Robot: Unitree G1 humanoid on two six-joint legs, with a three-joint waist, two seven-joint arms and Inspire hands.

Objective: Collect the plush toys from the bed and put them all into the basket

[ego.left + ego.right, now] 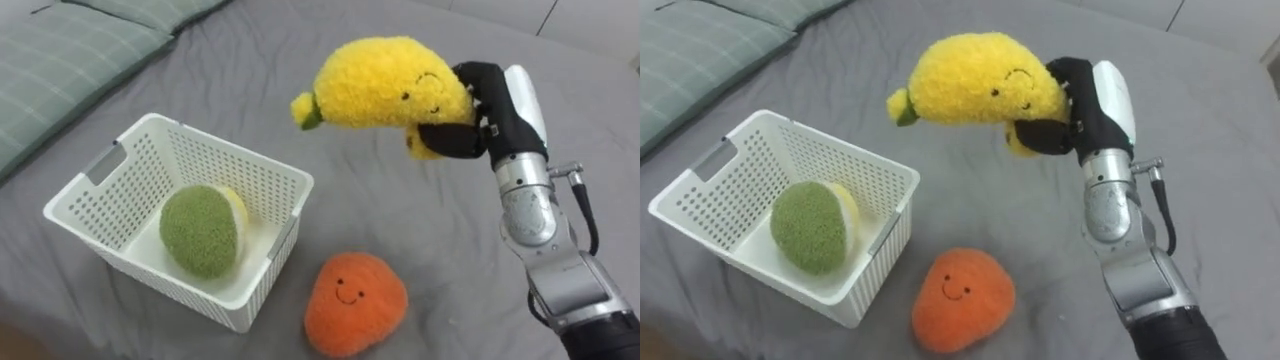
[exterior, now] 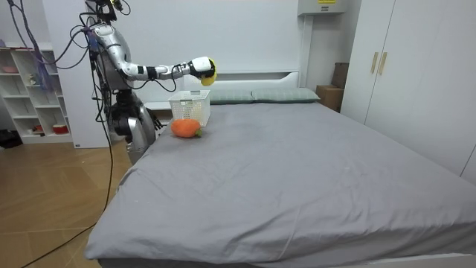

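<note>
My right hand (image 1: 480,115) (image 1: 1080,105) is shut on a yellow plush toy with a smiling face (image 1: 385,85) (image 1: 975,80) and holds it in the air above the grey bed, just right of the white basket (image 1: 95,180) (image 1: 700,175). A green and yellow plush (image 1: 202,230) (image 1: 810,225) lies inside the basket. An orange smiling plush (image 1: 352,302) (image 1: 960,298) rests on the bed beside the basket's near right corner. In the room view I stand at the bed's side near its head, right arm stretched out with the yellow toy (image 2: 208,71) over the basket (image 2: 190,108).
A striped green pillow (image 1: 70,60) lies at the far left behind the basket. Grey sheet (image 1: 400,215) spreads to the right. In the room view, a white shelf unit (image 2: 33,93) stands behind me and wardrobes (image 2: 394,67) line the right-hand wall.
</note>
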